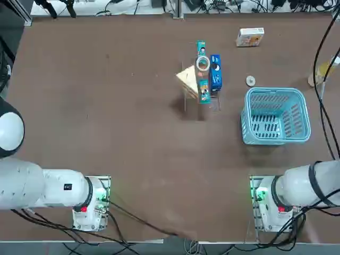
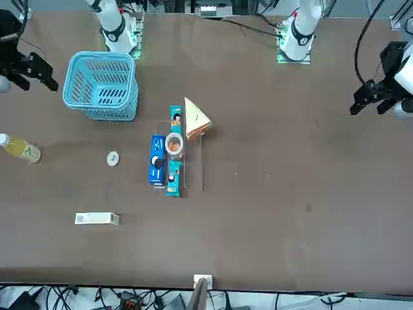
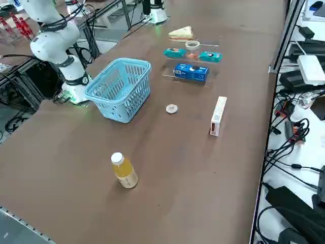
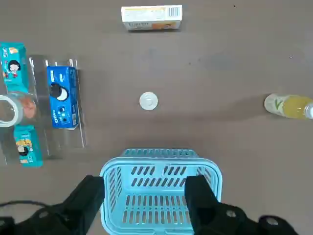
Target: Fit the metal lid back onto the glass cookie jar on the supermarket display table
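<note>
The metal lid (image 4: 148, 101) lies flat on the brown desk (image 1: 106, 133), just beyond the blue basket (image 4: 161, 193) — well apart from the glass cookie jar (image 1: 203, 64), which stands on a clear rack among snack boxes. The right tool (image 4: 146, 203) is held wide and empty above the basket. A careful edge pinch is likely needed — the disc sits low.

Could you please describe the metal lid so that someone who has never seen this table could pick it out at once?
Find the blue basket on the brown table. The metal lid lies flat on bare tabletop just beyond it, away from the arms, between the blue snack box and the yellow drink bottle. It is the only small silvery disc, lying alone and touching nothing.
</note>
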### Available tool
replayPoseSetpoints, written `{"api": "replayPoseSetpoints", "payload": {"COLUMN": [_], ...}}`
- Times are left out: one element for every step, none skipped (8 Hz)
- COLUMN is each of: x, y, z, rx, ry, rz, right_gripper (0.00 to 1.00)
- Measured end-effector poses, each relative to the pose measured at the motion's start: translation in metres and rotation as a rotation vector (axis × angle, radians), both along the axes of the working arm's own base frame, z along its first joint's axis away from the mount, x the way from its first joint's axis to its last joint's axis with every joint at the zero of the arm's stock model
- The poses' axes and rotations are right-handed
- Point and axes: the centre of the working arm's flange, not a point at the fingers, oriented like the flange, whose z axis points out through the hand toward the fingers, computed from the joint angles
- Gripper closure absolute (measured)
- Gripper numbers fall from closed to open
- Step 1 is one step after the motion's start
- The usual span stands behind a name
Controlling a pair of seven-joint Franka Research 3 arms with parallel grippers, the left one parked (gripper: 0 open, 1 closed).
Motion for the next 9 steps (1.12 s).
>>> {"api": "replayPoseSetpoints", "payload": {"x": [0.000,0.000,0.001,0.008,0.022,0.042,0.064,0.085,0.103], "y": [-0.002,-0.003,-0.004,-0.006,-0.008,-0.012,-0.017,-0.022,-0.026], "z": [0.000,-0.001,-0.004,-0.016,-0.037,-0.068,-0.104,-0.140,-0.174], "rx": [0.000,0.000,0.000,0.000,0.001,0.003,0.006,0.009,0.013], "ry": [0.003,0.006,0.013,0.030,0.053,0.070,0.081,0.084,0.081], "rz": [-0.004,-0.006,-0.008,-0.010,-0.015,-0.021,-0.028,-0.035,-0.040], "right_gripper": [0.00,0.00,0.00,0.00,0.00,0.00,0.00,0.00,0.00]}}
